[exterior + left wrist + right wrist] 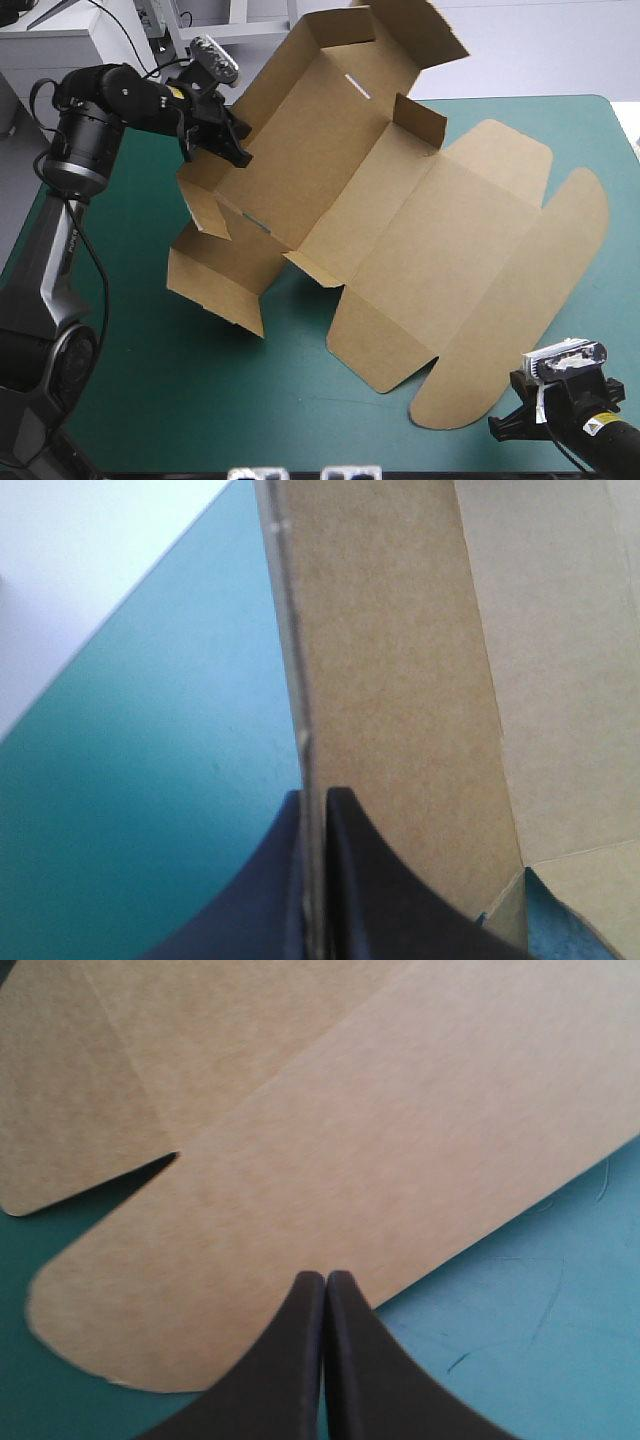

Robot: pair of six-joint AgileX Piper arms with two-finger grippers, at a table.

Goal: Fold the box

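Observation:
The brown box is a cut sheet, partly raised. Its left half stands tilted up off the teal-green cover, with side walls and flaps bent; its right half, with rounded flaps, lies flat. My left gripper is shut on the raised left wall's upper edge; in the left wrist view the board runs edge-on between the black fingers. My right gripper is shut near the table's front right corner, its tip over the rounded end of the flat flap, with nothing seen between the fingers.
Bare teal-green cover lies beside and in front of the right gripper, and along the table's left side under the raised wall. The table's front edge is close behind the right gripper.

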